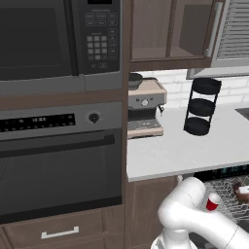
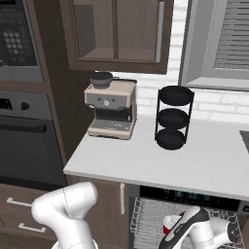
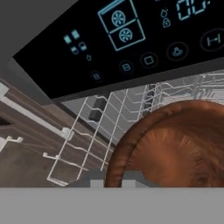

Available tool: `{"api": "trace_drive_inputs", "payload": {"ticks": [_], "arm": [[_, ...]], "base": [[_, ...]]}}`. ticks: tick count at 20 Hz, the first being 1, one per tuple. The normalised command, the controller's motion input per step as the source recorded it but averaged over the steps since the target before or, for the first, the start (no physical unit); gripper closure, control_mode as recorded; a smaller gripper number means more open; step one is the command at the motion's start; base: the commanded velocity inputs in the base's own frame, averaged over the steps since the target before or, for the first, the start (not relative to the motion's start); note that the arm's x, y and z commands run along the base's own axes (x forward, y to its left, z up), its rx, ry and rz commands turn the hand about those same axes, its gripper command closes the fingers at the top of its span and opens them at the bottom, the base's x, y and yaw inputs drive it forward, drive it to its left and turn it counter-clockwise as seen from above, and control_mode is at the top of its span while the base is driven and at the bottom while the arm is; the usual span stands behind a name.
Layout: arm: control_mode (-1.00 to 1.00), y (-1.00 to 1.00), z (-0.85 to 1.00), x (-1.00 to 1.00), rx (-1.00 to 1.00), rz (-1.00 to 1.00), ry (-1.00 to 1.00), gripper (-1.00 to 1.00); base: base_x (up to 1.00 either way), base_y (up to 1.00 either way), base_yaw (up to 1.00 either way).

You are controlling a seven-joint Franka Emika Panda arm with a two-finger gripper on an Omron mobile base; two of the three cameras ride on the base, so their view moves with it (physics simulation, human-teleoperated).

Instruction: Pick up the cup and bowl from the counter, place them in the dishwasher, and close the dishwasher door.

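Note:
The glossy reddish-brown bowl (image 3: 175, 144) looms close in the hand view, tilted over the dishwasher's grey wire rack (image 3: 109, 118). My gripper (image 3: 113, 179) is shut on its near rim. Above it runs the dishwasher's dark top strip (image 3: 131, 48) with lit symbols. A sliver of the bowl (image 1: 241, 190) shows at the right edge of the left base view, above the pulled-out rack (image 1: 228, 187). The red cup (image 1: 212, 203) with a white rim stands in that rack beside my arm, and the cup (image 2: 168, 224) shows again behind my forearm. The dishwasher door is open, folded down under the rack. Above the rack runs the light counter (image 2: 194, 160).
A black three-tier round rack (image 2: 172, 116) and a coffee machine (image 2: 111, 108) stand at the back of the counter. A black oven (image 1: 58, 160) and microwave (image 1: 48, 39) fill the wall to the left. Brown cabinets (image 2: 104, 204) sit beside the dishwasher.

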Motion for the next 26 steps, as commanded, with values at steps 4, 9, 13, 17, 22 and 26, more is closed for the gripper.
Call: {"api": "trace_drive_inputs", "payload": {"ticks": [4,9,13,17,22,26], "arm": [[-1.00,0.00,-0.13,0.45,0.00,-0.10,0.02,1.00],[-1.00,0.00,-0.43,0.20,0.00,-0.03,0.03,1.00],[-1.00,0.00,-0.49,0.00,0.00,0.00,0.02,1.00],[-1.00,0.00,-0.46,0.02,0.00,0.00,0.00,1.00],[-1.00,0.00,-0.34,0.05,0.00,0.00,0.07,1.00],[-1.00,0.00,-0.13,0.00,0.00,0.00,0.15,-1.00]], "base": [[0.00,0.00,0.00],[0.00,0.00,0.00],[0.00,0.00,0.00],[0.00,0.00,0.00],[0.00,0.00,0.00],[0.00,0.00,0.00]]}}
